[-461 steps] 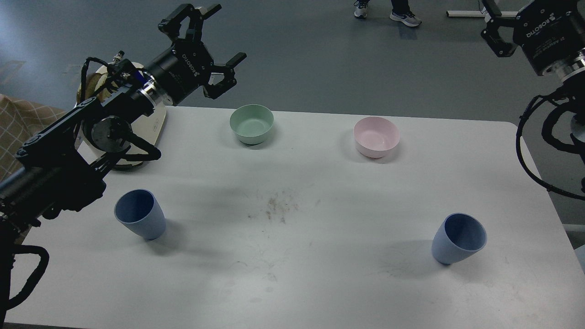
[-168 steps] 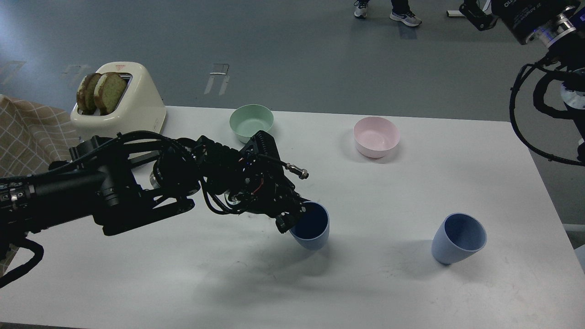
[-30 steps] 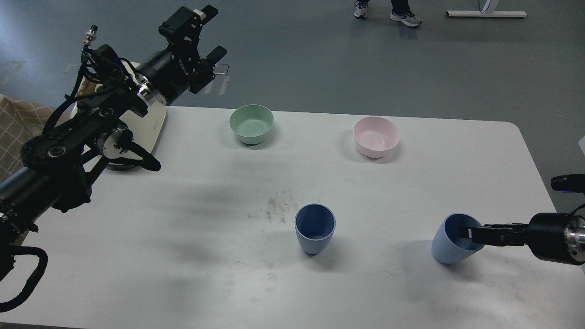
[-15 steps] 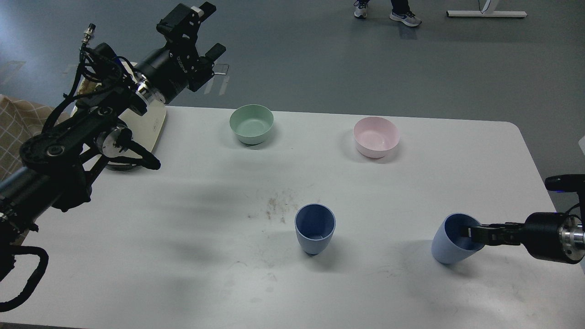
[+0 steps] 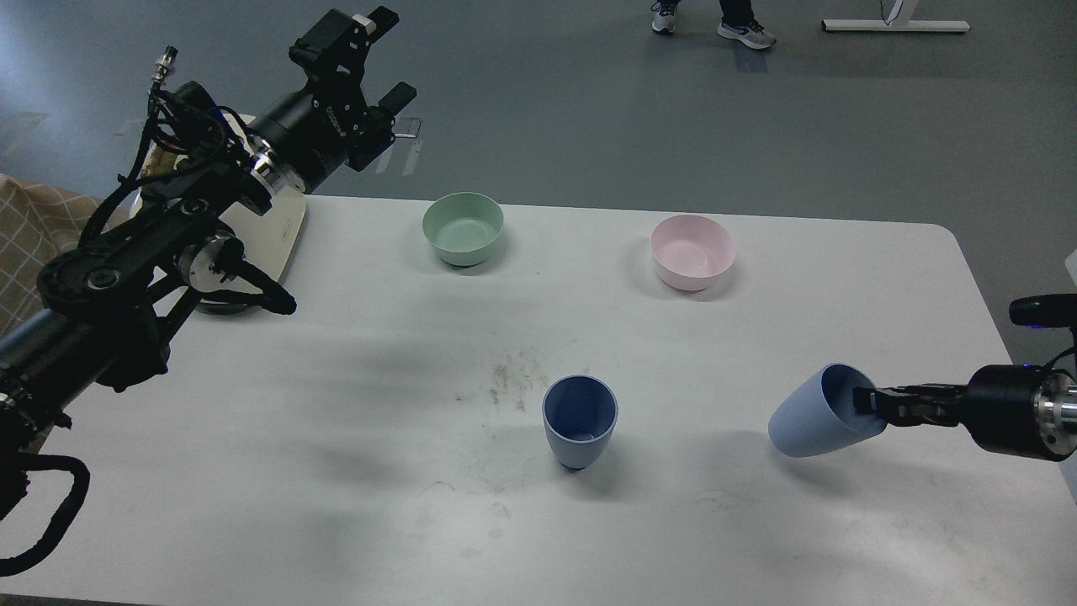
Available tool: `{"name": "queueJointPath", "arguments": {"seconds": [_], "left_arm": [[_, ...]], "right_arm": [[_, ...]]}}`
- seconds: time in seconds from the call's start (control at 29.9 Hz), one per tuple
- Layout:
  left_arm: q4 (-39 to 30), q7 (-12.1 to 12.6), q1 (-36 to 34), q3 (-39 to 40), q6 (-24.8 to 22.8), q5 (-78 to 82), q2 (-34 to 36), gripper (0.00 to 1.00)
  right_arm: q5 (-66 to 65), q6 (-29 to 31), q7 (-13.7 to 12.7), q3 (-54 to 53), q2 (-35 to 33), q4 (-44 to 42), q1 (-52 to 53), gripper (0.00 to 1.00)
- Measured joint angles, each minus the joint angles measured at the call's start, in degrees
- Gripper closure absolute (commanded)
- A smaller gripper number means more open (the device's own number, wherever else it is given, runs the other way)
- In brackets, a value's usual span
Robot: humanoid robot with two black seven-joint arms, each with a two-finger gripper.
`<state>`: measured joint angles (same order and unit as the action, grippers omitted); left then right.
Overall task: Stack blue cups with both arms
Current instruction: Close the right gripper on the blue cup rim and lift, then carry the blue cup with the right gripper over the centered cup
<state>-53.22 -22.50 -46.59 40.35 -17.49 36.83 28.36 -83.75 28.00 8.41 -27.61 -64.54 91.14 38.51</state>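
One blue cup (image 5: 579, 427) stands upright at the middle of the white table (image 5: 353, 471). The second blue cup (image 5: 812, 417) is at the right, lifted off the table and tipped with its mouth toward the right. My right gripper (image 5: 868, 400) comes in from the right edge and is shut on this cup's rim, one finger inside the mouth. My left gripper (image 5: 370, 50) is raised high at the back left above the table's far edge, open and empty, far from both cups.
A mint-green bowl (image 5: 463, 227) and a pink bowl (image 5: 692, 251) stand at the back of the table. A cream toaster (image 5: 282, 231) sits at the back left, mostly hidden by my left arm. Crumbs (image 5: 509, 383) lie near the middle. A person's feet (image 5: 715, 21) are beyond the table.
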Motion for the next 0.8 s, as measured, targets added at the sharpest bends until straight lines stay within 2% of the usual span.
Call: {"name": "queueJointPath", "arguments": {"seconds": [0.27, 0.4, 0.6, 0.8], "left_arm": [[0.0, 0.0, 0.0, -0.1, 0.0, 0.0, 0.0, 0.03], [0.1, 0.1, 0.0, -0.1, 0.0, 0.0, 0.0, 0.03], [0.1, 0.1, 0.0, -0.1, 0.0, 0.0, -0.1, 0.03], [0.1, 0.1, 0.0, -0.2, 0.0, 0.1, -0.1, 0.03]], "right_arm": [[1.9, 0.0, 0.5, 0.1, 0.4, 1.4, 16.0, 1.00], [1.5, 0.0, 0.2, 0.4, 4.6, 1.6, 20.9, 1.00], [-1.8, 0.0, -1.8, 0.8, 12.8, 3.0, 24.1, 1.00], [-4.5, 0.0, -1.9, 5.5, 18.2, 4.3, 28.4, 1.00]]}}
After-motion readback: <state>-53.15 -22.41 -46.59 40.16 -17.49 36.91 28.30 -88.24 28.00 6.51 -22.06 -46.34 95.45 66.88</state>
